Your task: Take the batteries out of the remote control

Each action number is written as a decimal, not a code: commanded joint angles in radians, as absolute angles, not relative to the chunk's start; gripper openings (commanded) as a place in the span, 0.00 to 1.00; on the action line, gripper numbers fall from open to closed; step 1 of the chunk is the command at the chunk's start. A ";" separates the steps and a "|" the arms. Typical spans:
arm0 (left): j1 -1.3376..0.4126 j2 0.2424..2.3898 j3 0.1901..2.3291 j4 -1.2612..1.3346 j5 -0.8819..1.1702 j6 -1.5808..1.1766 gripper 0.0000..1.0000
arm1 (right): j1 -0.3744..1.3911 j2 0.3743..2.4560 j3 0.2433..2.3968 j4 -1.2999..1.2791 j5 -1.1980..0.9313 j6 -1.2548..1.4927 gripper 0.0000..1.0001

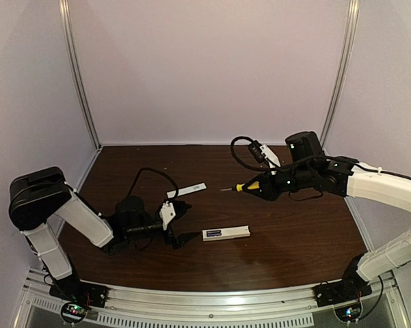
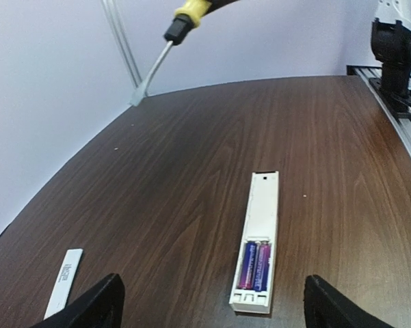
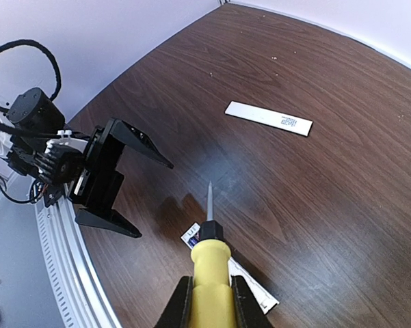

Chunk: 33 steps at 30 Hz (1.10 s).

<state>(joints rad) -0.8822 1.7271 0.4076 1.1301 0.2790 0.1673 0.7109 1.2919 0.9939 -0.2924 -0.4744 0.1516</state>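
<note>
**Pincer poised over an opened remote**

Left pincer [image 2: 208, 301] stands wide and empty just short of the remote control [image 2: 259, 239], lying cover-off on the counter [image 2: 191, 157] with both batteries [image 2: 255, 265] seated. Right pincer [image 3: 206, 295] clamps the screwdriver [image 3: 210, 263]. Next: probably prising a cell free.
</note>
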 commanded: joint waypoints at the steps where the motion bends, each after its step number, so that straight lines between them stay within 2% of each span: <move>1: -0.857 1.764 0.485 0.984 0.488 0.266 0.91 | 0.706 1.280 0.996 -0.340 -0.487 0.181 0.00; 13: -0.839 1.925 0.620 0.819 0.597 0.324 0.89 | 0.706 1.229 0.960 -0.360 -0.459 0.205 0.00; 19: -0.839 1.985 0.622 0.933 0.591 0.274 0.88 | 0.706 1.241 0.963 -0.356 -0.465 0.200 0.00; 26: -0.839 2.029 0.646 0.944 0.564 0.270 0.85 | 0.706 1.246 0.961 -0.355 -0.468 0.196 0.00; 30: -0.834 2.047 0.662 0.936 0.587 0.265 0.81 | 0.706 1.245 0.954 -0.352 -0.468 0.195 0.00; 33: -0.813 2.063 0.692 0.902 0.641 0.240 0.73 | 0.706 1.242 0.951 -0.350 -0.470 0.198 0.00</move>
